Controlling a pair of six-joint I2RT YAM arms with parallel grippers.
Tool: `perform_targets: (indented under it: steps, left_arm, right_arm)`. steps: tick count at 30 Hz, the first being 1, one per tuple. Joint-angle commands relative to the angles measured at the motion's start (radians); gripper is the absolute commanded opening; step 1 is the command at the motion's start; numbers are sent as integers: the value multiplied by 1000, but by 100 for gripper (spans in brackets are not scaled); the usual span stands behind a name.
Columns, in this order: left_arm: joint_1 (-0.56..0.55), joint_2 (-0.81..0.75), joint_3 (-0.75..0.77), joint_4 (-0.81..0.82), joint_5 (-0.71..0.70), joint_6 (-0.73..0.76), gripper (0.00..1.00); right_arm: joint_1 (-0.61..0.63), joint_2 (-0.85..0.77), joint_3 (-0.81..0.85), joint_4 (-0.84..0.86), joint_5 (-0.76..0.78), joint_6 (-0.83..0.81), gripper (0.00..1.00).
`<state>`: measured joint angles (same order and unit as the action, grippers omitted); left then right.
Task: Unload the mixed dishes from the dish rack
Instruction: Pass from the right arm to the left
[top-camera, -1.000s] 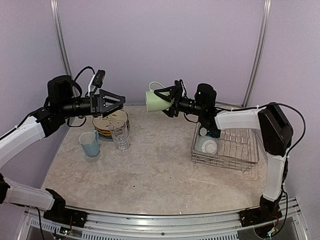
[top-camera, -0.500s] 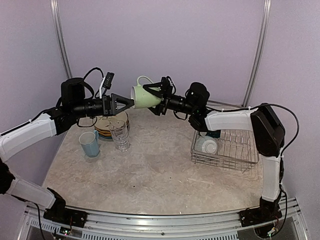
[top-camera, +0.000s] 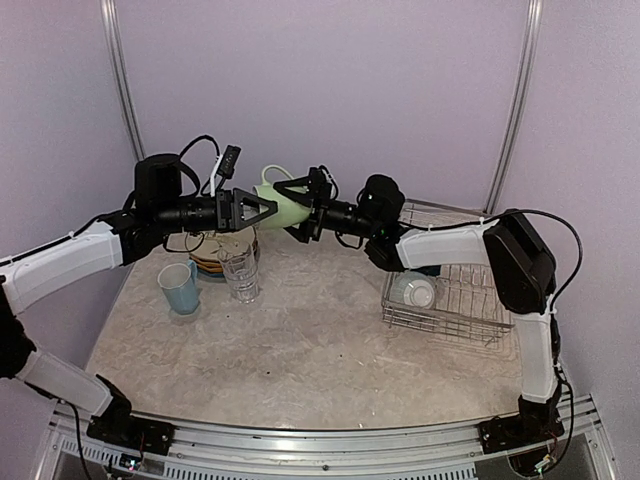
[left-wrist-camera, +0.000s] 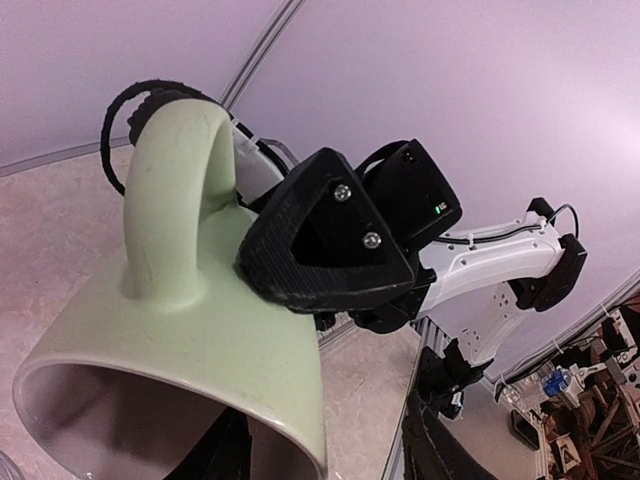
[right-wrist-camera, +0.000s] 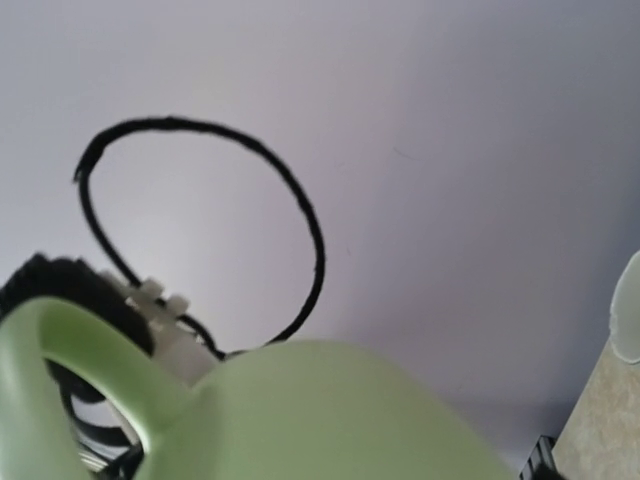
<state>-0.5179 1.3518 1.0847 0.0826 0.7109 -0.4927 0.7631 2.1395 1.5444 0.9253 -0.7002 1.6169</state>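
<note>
Your right pincer (top-camera: 298, 210) is clamped on the pale green mug (left-wrist-camera: 200, 330); left pincer (top-camera: 268, 209) at the mug's mouth, can't tell its state.

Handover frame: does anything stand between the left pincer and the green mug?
Nothing visible does. The left pincer is at the open end of the pale green mug in mid-air, and the right pincer grips its other end. The glass tumbler and plate stack stand on the table below, not between them.

White arm links (top-camera: 60, 268), black joints (top-camera: 160, 185), looping cables (right-wrist-camera: 175, 122)
</note>
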Motion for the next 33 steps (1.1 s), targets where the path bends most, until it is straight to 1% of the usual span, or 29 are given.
perform_targets:
  steps: [1,8,14,19,21,23,26,29,30,33]
  left_arm:
    - [-8,22,39,-46,-21,17,47]
    - [-16,45,81,-125,-55,68,37]
    - [-20,48,87,-143,-81,84,26]
    - [-32,33,86,-165,-139,129,11]
    - [-38,20,80,-170,-165,146,5]
    - [-43,6,68,-167,-182,163,0]
    - [-49,-19,51,-166,-210,179,0]
    - [-55,-49,41,-186,-249,197,0]
    - [-56,-63,34,-192,-260,201,0]
    - [-55,-125,4,-188,-283,216,0]
  right_arm:
    - [12,-7,52,100,-8,6,0]
    - [25,14,83,102,-26,19,0]
    - [29,23,86,109,-28,25,0]
    - [30,29,86,123,-30,34,2]
    - [29,32,86,132,-30,39,7]
    - [29,37,87,142,-31,41,14]
    - [28,40,87,152,-34,39,24]
    - [24,37,77,159,-35,27,52]
    - [22,32,69,158,-33,18,63]
    - [14,9,33,125,-20,-25,92]
